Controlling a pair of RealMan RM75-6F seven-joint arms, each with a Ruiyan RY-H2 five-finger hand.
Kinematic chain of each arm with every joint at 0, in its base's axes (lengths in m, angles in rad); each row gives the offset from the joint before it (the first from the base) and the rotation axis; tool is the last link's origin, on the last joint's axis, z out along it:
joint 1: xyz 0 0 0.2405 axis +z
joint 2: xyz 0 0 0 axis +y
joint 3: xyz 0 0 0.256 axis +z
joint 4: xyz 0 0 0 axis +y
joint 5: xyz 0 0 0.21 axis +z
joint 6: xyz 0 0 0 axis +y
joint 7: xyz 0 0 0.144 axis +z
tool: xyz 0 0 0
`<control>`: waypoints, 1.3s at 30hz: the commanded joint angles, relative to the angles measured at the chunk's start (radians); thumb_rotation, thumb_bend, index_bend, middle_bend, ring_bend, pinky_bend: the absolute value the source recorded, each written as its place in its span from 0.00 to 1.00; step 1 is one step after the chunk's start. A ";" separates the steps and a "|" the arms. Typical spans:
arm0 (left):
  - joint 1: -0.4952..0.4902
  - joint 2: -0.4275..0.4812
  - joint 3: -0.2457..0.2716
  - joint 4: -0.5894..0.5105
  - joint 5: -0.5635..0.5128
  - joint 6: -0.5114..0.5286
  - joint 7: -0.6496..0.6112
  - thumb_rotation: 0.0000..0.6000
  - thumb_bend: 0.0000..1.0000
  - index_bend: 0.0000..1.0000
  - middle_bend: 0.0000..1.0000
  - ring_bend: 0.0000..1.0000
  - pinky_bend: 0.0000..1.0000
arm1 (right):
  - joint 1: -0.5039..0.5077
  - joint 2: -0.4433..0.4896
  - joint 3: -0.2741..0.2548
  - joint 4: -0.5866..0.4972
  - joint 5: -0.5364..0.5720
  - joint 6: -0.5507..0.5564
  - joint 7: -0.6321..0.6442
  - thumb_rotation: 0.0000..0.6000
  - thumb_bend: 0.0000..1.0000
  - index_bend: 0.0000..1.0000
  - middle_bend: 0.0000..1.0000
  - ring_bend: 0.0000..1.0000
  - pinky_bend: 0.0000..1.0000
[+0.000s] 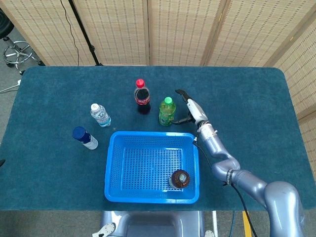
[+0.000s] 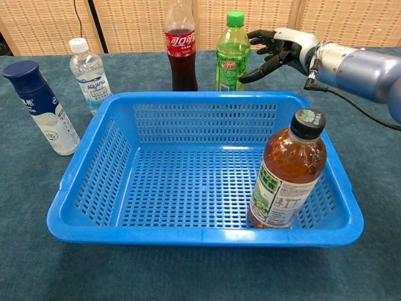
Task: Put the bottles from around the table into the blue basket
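Right robot hand (image 2: 274, 49) reaches in beside the green bottle (image 2: 233, 51), fingers spread and empty; brown tea bottle (image 2: 287, 170) stands upright in the blue basket (image 2: 81, 188).

water bottle (image 2: 89, 74): "AQUAFINA" | cola bottle (image 2: 180, 47): red label, Chinese characters | other labels unreadable

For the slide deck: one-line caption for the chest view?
Right hand open beside the green bottle; tea bottle already standing in the blue basket.
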State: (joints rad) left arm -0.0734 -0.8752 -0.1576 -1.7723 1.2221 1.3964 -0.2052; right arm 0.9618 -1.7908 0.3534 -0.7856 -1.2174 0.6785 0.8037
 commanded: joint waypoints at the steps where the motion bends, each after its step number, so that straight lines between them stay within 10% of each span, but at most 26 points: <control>1: -0.002 0.002 -0.003 0.005 -0.008 -0.009 -0.007 1.00 0.00 0.00 0.00 0.00 0.00 | 0.026 -0.072 0.019 0.098 -0.011 0.031 0.029 1.00 0.00 0.02 0.10 0.04 0.07; 5: -0.001 0.003 -0.004 0.010 -0.011 -0.010 -0.014 1.00 0.00 0.00 0.00 0.00 0.00 | 0.039 -0.118 0.046 0.167 0.006 0.062 0.033 1.00 0.00 0.36 0.54 0.41 0.44; 9: 0.002 0.004 -0.002 0.005 -0.003 -0.005 -0.013 1.00 0.00 0.00 0.00 0.00 0.00 | 0.032 -0.112 0.056 0.146 0.005 0.085 0.043 1.00 0.08 0.59 0.74 0.60 0.64; 17: 0.004 -0.001 0.004 0.006 0.018 0.004 -0.007 1.00 0.00 0.00 0.00 0.00 0.00 | -0.033 0.009 0.062 -0.053 -0.021 0.186 0.006 1.00 0.19 0.63 0.76 0.63 0.67; 30: 0.013 -0.001 0.010 -0.001 0.041 0.023 -0.012 1.00 0.00 0.00 0.00 0.00 0.00 | -0.240 0.457 0.042 -0.815 -0.126 0.357 -0.082 1.00 0.20 0.63 0.76 0.63 0.67; 39: 0.017 -0.006 0.013 -0.006 0.049 0.035 -0.001 1.00 0.00 0.00 0.00 0.00 0.00 | -0.318 0.562 -0.054 -0.953 -0.223 0.374 -0.035 1.00 0.20 0.64 0.76 0.63 0.67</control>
State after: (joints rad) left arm -0.0570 -0.8813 -0.1451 -1.7778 1.2715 1.4309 -0.2059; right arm 0.6674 -1.2423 0.3252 -1.7245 -1.4136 1.0363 0.7572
